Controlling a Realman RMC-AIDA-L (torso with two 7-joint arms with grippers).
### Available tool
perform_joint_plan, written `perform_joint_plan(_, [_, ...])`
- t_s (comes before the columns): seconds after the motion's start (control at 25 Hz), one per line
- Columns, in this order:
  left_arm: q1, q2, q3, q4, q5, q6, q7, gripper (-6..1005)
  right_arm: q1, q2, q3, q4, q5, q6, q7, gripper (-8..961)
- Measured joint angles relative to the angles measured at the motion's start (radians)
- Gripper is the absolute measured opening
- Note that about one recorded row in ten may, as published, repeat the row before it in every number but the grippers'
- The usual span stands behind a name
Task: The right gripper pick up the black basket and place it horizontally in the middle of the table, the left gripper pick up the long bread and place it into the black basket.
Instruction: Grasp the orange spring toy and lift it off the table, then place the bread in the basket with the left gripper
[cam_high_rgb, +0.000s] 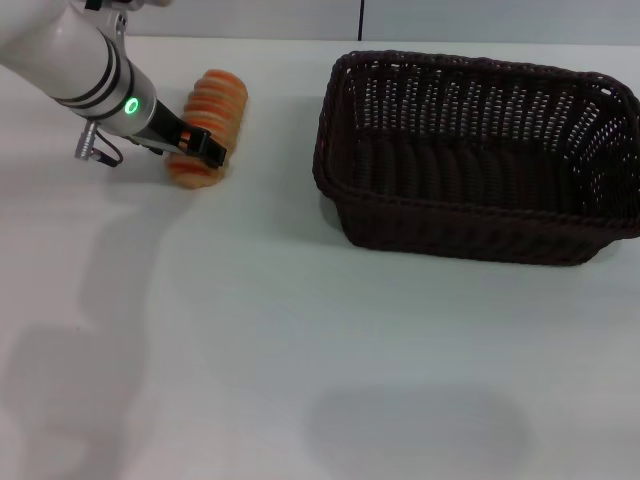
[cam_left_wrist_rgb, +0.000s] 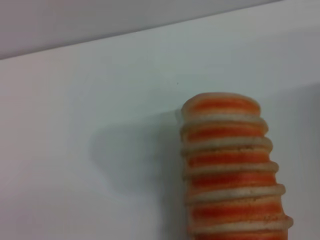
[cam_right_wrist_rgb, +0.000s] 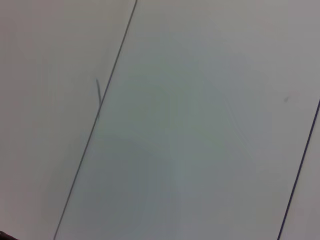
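Since the black basket (cam_high_rgb: 478, 158) already sits long-side-across on the table (cam_high_rgb: 300, 380), I'd say the basket half of the job looks done and we're in the bread half now. The basket stands a bit right of the table's centre, upright, open side up, nothing visible inside it.

The long bread (cam_high_rgb: 205, 127) lies on the table well to the left of the basket, roughly level with the basket's far half, angled so one rounded end points away from the robot. The left gripper (cam_high_rgb: 193, 143) is down right at the bread's near end, its black fingers sitting around or against that end. Honestly I can't tell whether the jaws have clamped yet or are just spread around it; the head view doesn't settle it, and the left wrist view just shows the ridged loaf close up with its shadow on the table.

The right gripper isn't visible anywhere, so it seems parked out of the way.

My guess for the next move: get a firm pinch across the loaf, lift it clear of the table, carry it over the basket's left rim and lower it inside. That rim is tall, so the lift needs decent height.
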Motion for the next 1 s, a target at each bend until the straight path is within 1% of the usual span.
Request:
perform_joint_plan(0.2, [0.010,-0.001,0.014,0.001,0.000,0.002,0.010,703,0.000,-0.001,-0.010,0.007,0.001,0.000,0.000,276])
perform_joint_plan(0.24, [0.014,-0.003,0.043,0.006,-0.001,-0.002,0.010,697,0.000,-0.001,-0.010,0.007,0.001,0.000,0.000,276])
perform_joint_plan(0.28, [0.014,-0.003,0.043,0.006,-0.001,-0.002,0.010,690,0.000,-0.001,-0.010,0.007,0.001,0.000,0.000,276])
perform_joint_plan(0.32, [0.023,-0.004,0.079,0.017,-0.002,-0.007,0.010,684,0.000,-0.001,-0.010,0.007,0.001,0.000,0.000,276])
perform_joint_plan(0.36, [0.023,-0.004,0.079,0.017,-0.002,-0.007,0.010,677,0.000,-0.001,-0.010,0.007,0.001,0.000,0.000,277])
perform_joint_plan(0.44, [0.038,-0.006,0.111,0.041,-0.005,-0.010,0.010,664,0.002,-0.001,-0.015,0.007,0.001,0.001,0.000,277])
perform_joint_plan(0.56, [0.052,-0.007,0.117,0.067,-0.005,-0.010,0.011,645,0.002,-0.001,-0.019,0.007,0.001,0.001,0.000,277])
perform_joint_plan(0.6, [0.063,-0.008,0.120,0.088,-0.005,-0.010,0.011,638,0.003,-0.001,-0.020,0.007,0.001,0.002,0.000,277])
perform_joint_plan(0.64, [0.099,-0.009,0.138,0.154,-0.017,-0.010,0.011,632,0.003,-0.001,-0.020,0.007,0.001,0.002,0.000,277])
perform_joint_plan(0.68, [0.099,-0.009,0.138,0.154,-0.017,-0.010,0.011,621,0.003,-0.001,-0.020,0.007,0.001,0.002,0.000,277])
perform_joint_plan(0.72, [0.151,-0.009,0.169,0.242,-0.050,-0.010,0.011,611,0.003,-0.001,-0.020,0.007,0.001,0.002,0.000,277])
perform_joint_plan(0.76, [0.179,-0.008,0.183,0.285,-0.070,-0.011,0.011,600,0.003,-0.001,-0.020,0.007,0.001,0.002,0.000,276])
perform_joint_plan(0.8, [0.226,-0.005,0.199,0.370,-0.103,-0.011,0.015,590,0.003,-0.001,-0.020,0.007,0.002,0.002,0.000,276])
perform_joint_plan(0.84, [0.259,-0.004,0.206,0.430,-0.123,-0.004,0.024,581,0.003,-0.001,-0.020,0.009,0.002,0.002,0.000,276])
perform_joint_plan(1.0, [0.297,-0.004,0.219,0.516,-0.157,0.019,0.037,543,0.007,-0.001,-0.022,0.010,0.002,0.003,0.000,277])
